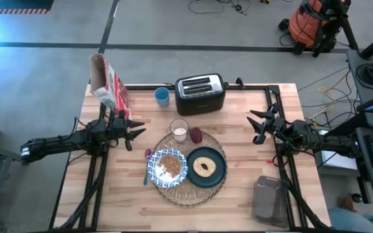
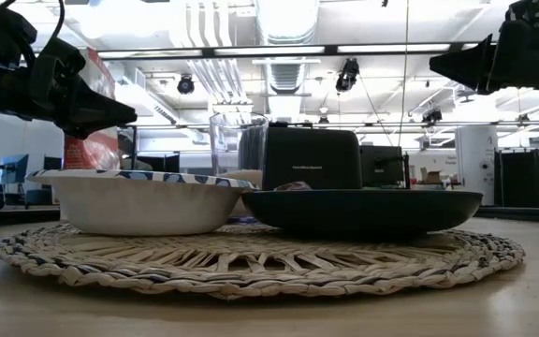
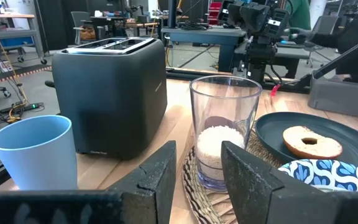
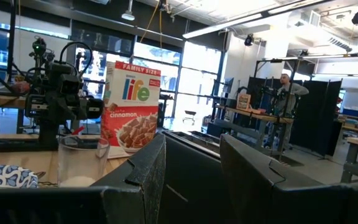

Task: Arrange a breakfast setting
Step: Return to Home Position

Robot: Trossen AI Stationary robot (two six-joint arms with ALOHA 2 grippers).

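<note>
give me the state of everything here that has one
glass of milk: upright, partly full
bowl: upright, cereal inside
plate: flat on placemat, bagel on it
toaster: nothing sticking out
blue cup: upright
cereal box: standing, top open
left end effector: open, empty
right end effector: open, empty

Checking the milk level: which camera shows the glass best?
Left wrist: the glass is close, side-on, milk visible. High view shows its top only; low view, its upper part behind the bowl; right wrist, farther off.
</note>
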